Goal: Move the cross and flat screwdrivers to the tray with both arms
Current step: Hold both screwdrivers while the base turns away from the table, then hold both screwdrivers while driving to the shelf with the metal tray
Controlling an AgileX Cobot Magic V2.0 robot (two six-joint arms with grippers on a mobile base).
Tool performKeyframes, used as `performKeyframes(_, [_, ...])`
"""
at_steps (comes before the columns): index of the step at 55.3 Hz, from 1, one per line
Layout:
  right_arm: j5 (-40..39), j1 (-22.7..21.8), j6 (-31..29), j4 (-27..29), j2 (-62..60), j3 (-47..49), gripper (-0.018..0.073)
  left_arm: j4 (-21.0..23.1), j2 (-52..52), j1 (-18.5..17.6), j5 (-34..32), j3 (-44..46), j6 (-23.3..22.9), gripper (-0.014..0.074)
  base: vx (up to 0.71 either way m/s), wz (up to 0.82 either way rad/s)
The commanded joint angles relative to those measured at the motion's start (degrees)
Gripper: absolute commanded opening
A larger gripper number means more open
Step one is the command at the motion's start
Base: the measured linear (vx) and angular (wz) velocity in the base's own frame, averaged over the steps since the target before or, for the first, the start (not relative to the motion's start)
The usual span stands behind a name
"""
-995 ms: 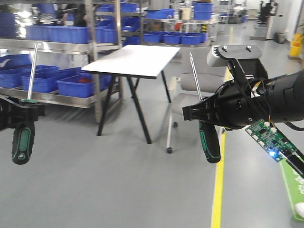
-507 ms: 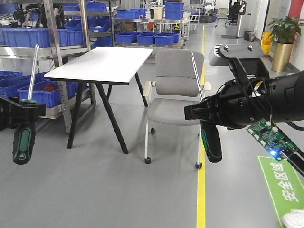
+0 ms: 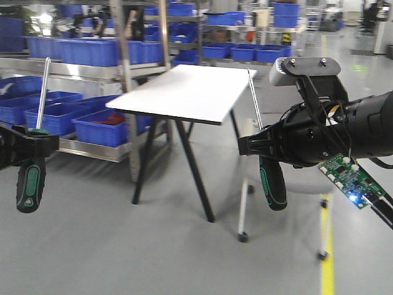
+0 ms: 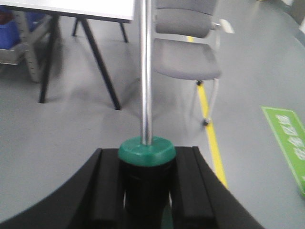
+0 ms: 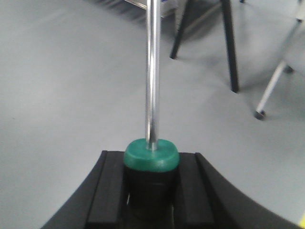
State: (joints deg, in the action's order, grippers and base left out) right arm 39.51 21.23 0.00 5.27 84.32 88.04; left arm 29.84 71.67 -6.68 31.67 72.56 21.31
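- Front view: my left end effector [image 3: 31, 146] sits at the 9 o'clock edge. It is clamped on the left screwdriver [image 3: 29, 184] just under its green collar, with the shaft pointing to 12 and the handle hanging to 6.
- Same view: the right end effector [image 3: 261, 146], toward 3 o'clock of centre, is clamped on the right screwdriver [image 3: 273, 184] the same way, its shaft leaning slightly to 11. Both tools are in the air, well apart, above the floor [image 3: 123, 246]. A white table [image 3: 184, 92] stands beyond them at 12. The tray shows in none of my views.
- Left wrist view: the fingers [image 4: 102, 191] press both sides of the black handle. The steel shaft runs up to 12.
- Right wrist view: the hold is the same, with the pads [image 5: 190, 191] flanking the handle below the collar.
- Handling, as I judge it: these are rigid, handle-heavy tools. The chunky handle should grip well and the polished shaft would slip, so the handle is the place to hold. The long shafts will swing wide when tilted. I cannot tell which is cross and which flat, as the tips are too small or out of frame.
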Motion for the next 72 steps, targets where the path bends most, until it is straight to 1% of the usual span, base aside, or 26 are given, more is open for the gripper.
performKeyframes(1, [-5.07, -0.18, 0.0, 0.0, -2.41, 1.77, -0.0008, 1.97, -1.76, -0.21, -4.44, 1.99, 0.05, 0.0, 0.53, 0.53])
performKeyframes(72, [-5.55, -0.18, 0.0, -0.2, -2.41, 1.77, -0.0008, 1.97, -1.76, -0.21, -4.02, 1.99, 0.05, 0.0, 0.57, 0.62])
